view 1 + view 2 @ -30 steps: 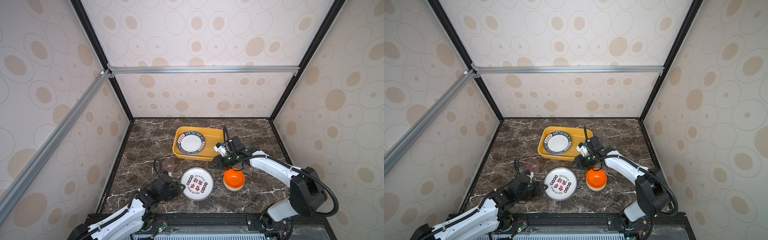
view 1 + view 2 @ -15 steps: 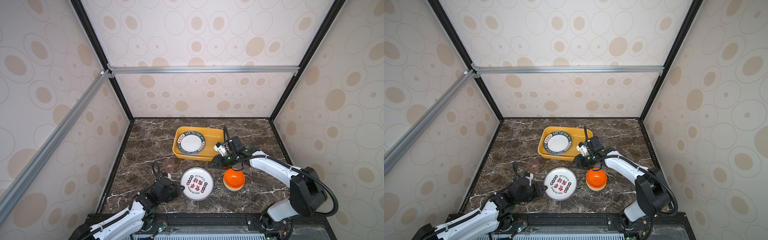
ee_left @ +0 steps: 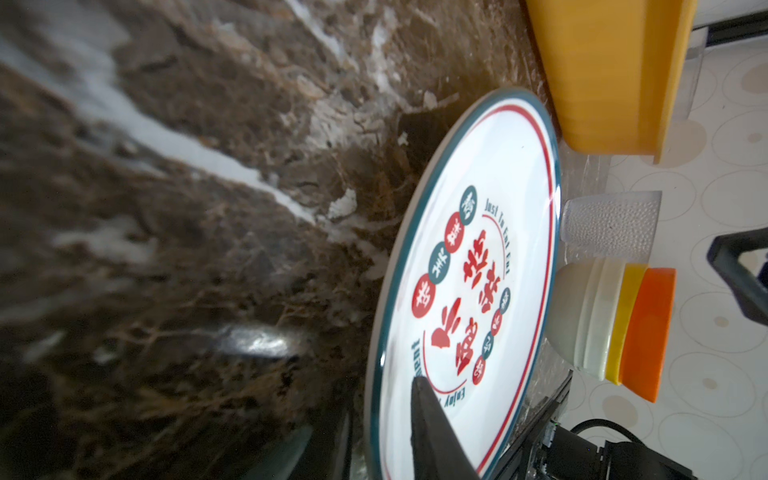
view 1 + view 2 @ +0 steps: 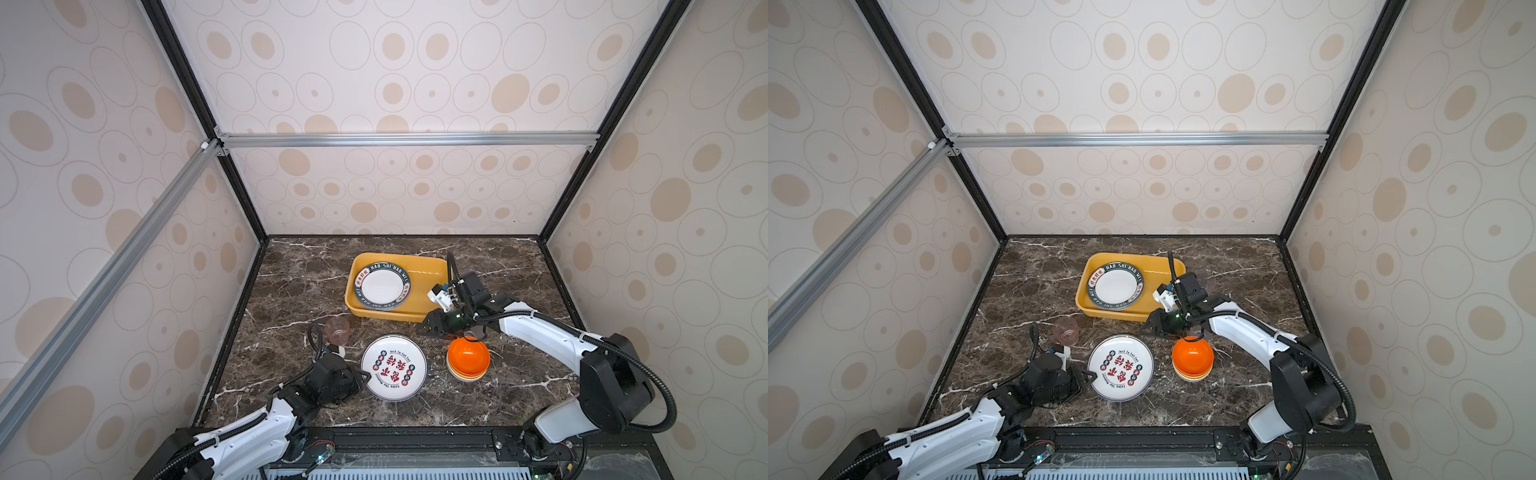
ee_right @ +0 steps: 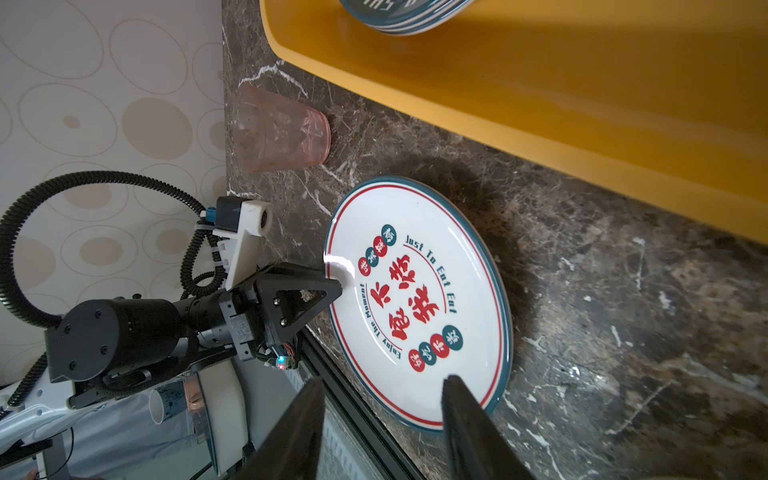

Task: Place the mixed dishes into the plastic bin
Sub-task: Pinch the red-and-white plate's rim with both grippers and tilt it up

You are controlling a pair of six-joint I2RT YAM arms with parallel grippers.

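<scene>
**Plate rim at my left jaws, bin straight beyond**
In both top views my left gripper point(image 4: 365, 375) meets the left rim of the plate point(image 4: 393, 368), which lies on the table point(image 4: 291, 291) with the bin point(image 4: 352, 305) just far of it. My right gripper point(image 4: 422, 330) hangs by the bin's near right corner, less close to the plate. In the left wrist view one finger point(image 3: 432, 424) lies over the plate and the other, dark, is outside its rim. The jaws are narrow, but I cannot tell if they grip. In the right wrist view my right jaws stand apart, empty.
</scene>
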